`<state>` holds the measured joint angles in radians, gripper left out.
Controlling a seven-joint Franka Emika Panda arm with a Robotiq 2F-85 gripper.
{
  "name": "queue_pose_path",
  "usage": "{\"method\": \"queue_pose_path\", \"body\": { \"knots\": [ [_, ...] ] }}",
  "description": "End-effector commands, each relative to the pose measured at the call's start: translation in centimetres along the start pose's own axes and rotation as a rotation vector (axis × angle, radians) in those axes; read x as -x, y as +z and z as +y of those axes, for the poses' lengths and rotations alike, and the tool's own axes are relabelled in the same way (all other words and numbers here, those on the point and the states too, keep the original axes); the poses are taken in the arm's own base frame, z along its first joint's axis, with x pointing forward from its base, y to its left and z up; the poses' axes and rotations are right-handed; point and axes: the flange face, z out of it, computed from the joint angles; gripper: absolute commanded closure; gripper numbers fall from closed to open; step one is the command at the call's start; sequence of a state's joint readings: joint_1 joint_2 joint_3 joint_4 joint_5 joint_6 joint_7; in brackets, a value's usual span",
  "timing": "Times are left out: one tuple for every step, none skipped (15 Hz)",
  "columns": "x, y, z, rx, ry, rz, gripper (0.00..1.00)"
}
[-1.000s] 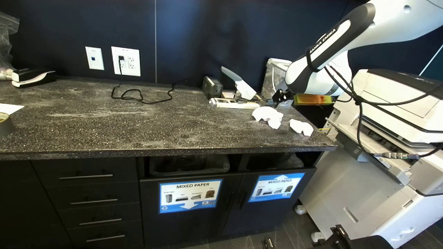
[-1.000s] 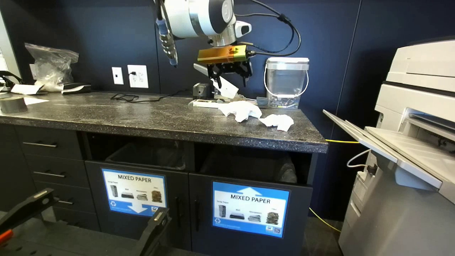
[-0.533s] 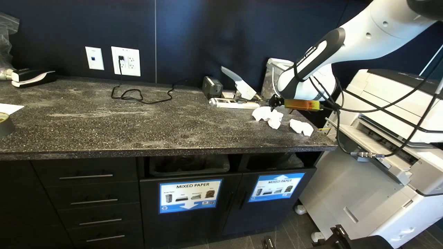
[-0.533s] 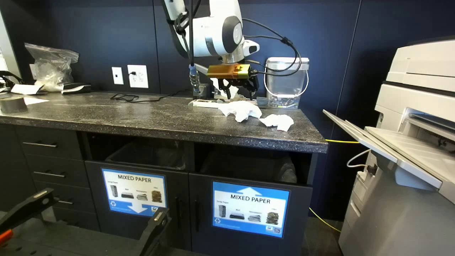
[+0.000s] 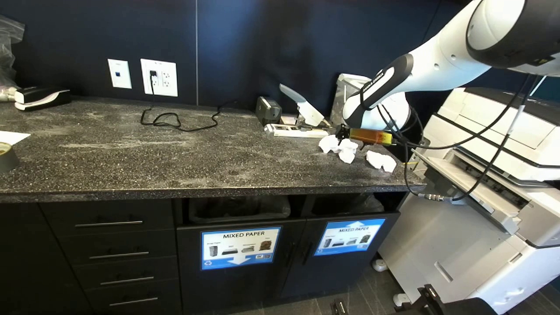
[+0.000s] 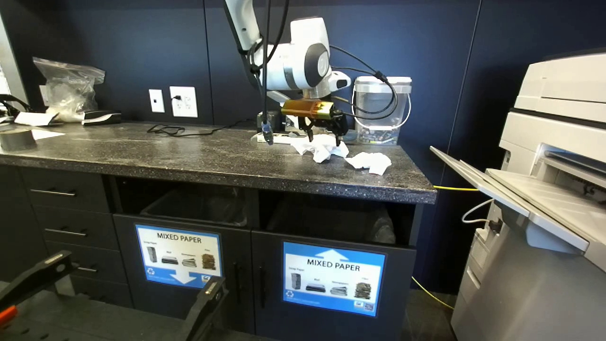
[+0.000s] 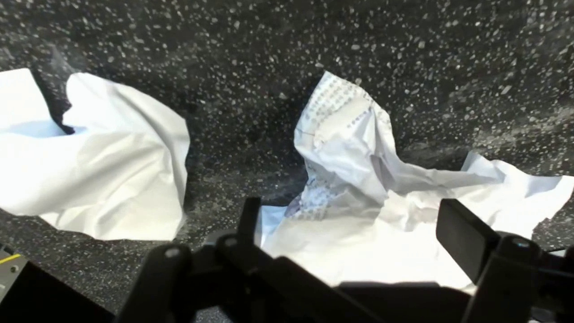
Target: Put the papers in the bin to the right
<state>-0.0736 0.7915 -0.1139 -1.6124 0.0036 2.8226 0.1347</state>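
Two crumpled papers lie on the desk, one between three and four o'clock from its fellow in both exterior views. Under it are two bins and two signs, each pair at nine and three o'clock. In an exterior view, four drawers stack at eight o'clock and two wall plates sit at ten; in an exterior view, one bucket stands at two, one printer at three, one tape roll at nine. One tool has two fingers.
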Motion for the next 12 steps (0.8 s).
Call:
{"method": "queue_pose_path", "body": {
  "knots": [
    [-1.5, 1.7, 0.1, 0.01, 0.052, -0.006, 0.0],
    [-1.6, 2.1, 0.2, 0.013, 0.06, -0.009, 0.0],
    [-1.6, 2.5, 0.1, 0.02, 0.061, -0.012, 0.0],
    [-1.7, 2.8, 0.1, 0.023, 0.065, -0.015, 0.0],
    [-1.8, 3.0, 0.1, 0.025, 0.069, -0.016, 0.0],
    [-1.9, 3.3, 0.0, 0.027, 0.073, -0.019, 0.0],
    [-2.0, 3.5, 0.0, 0.027, 0.077, -0.021, 0.0],
    [-2.0, 3.7, 0.0, 0.027, 0.08, -0.023, 0.0],
    [-2.1, 3.8, 0.0, 0.026, 0.082, -0.025, 0.0],
    [-2.1, 4.0, -0.1, 0.028, 0.082, -0.026, 0.18],
    [-2.1, 4.1, -0.2, 0.027, 0.081, -0.026, 0.25],
    [-2.2, 4.1, -0.2, 0.029, 0.079, -0.025, 0.32]
  ]
}}
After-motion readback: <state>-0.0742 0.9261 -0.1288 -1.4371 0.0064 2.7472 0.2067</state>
